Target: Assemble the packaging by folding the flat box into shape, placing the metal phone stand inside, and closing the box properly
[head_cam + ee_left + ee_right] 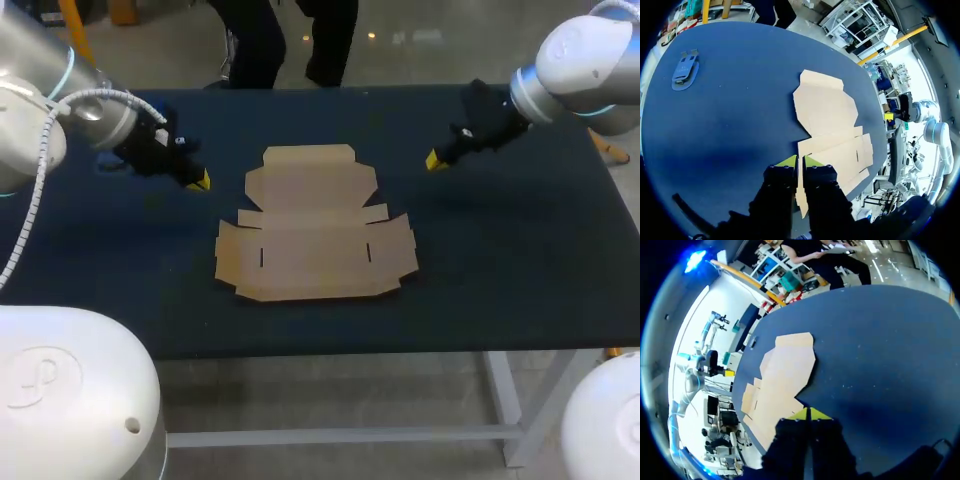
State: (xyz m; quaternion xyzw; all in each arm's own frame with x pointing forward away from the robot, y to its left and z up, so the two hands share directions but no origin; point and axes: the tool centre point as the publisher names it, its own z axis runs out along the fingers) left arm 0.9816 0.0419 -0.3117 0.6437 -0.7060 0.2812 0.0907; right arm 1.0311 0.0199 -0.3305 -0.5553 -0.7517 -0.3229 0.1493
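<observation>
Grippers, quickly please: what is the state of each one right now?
Left gripper: closed, holding nothing.
Right gripper: closed, holding nothing.

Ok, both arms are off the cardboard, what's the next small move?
Probably lower the left gripper onto the flat cardboard box's nearest side flap to start folding. The box lies fully unfolded, the right gripper hovers clear of it, and the metal phone stand sits apart.

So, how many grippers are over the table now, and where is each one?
2. The left gripper hangs over the table, left of the flat cardboard box. The right gripper hangs to the box's right. Neither touches it.
</observation>
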